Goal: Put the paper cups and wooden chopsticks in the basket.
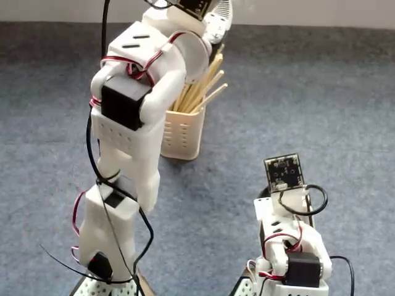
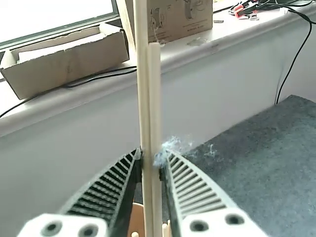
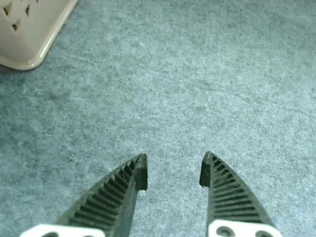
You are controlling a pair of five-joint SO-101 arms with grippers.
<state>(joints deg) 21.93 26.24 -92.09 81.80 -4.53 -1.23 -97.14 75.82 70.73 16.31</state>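
Left claw [image 2: 150, 165]: closed tight on chopsticks [image 2: 148, 98], held upright over the basket [image 1: 182, 132] near the tabletop's far edge | right claw [image 3: 173, 173]: half open, empty | advice: lower straight, release only when the tips are inside.

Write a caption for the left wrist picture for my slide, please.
The left gripper pinches two upright wooden chopsticks in front of a white windowsill.
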